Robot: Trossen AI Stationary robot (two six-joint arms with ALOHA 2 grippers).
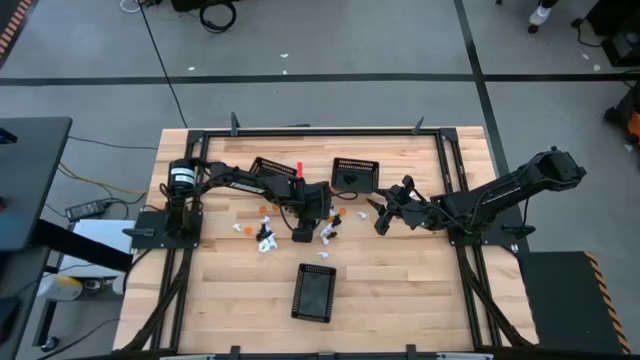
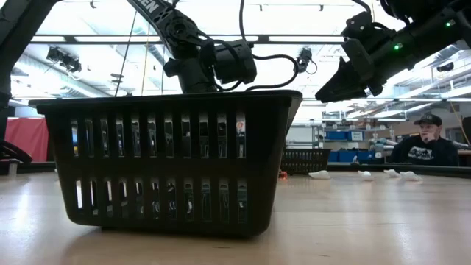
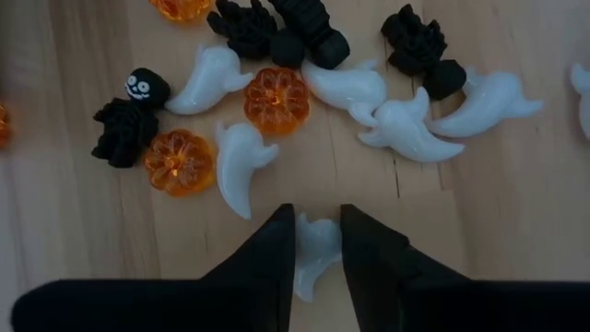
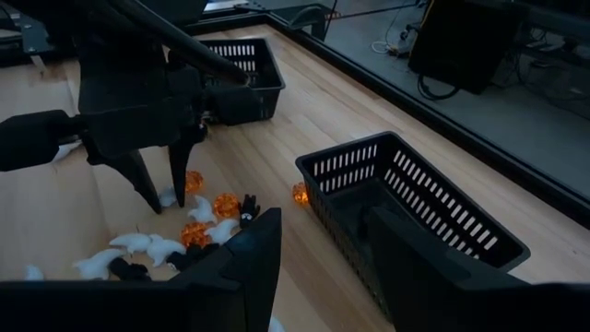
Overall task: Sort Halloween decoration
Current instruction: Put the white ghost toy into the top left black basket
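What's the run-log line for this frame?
left pincer: down in the trinket pile, closing around a white ghost | right pincer: open, empty, raised near a basket | sorting: under way

Grey floor [image 1: 400,40], bright ceiling lights [image 2: 96,38].

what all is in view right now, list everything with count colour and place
baskets: three, black mesh; two at the table's far side, one near the front edge
white ghosts: at least seven, white, in the pile at table centre
orange pumpkins: at least three, translucent orange, among the ghosts
black figures: several, black, mixed into the same pile
table: one, light wood, black frame around it
person: one, dark cap, seated beyond the table in the low view
left gripper: black, down at the pile, fingers either side of a white ghost
right gripper: black, open, raised beside the far right basket
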